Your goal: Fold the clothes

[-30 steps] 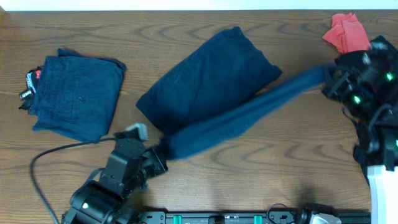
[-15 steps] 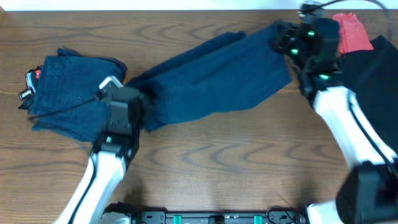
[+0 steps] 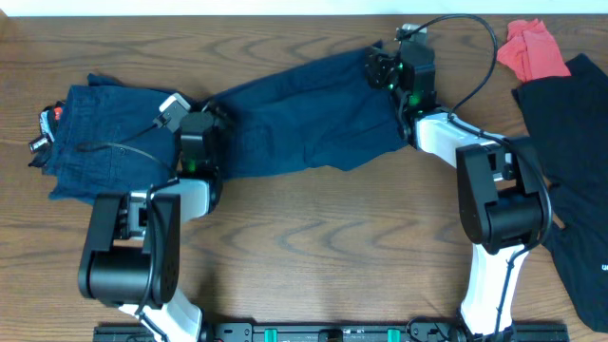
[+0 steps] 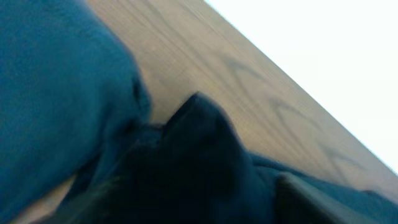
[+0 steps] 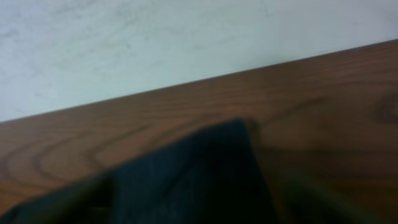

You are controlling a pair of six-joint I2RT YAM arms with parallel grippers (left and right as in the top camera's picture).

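Stretching across the far half of the table (image 3: 332,247), the navy shorts (image 3: 304,119) are met at the left end by the left gripper (image 3: 207,122) and at the far right corner by the right gripper (image 3: 383,68); both claws are opening, neither is clamped. Risks: folded piece (image 3: 114,147) just beside the left end could be dragged open; right corner lies near the far table edge, cloth could be pushed over. Open room is seen on the near side
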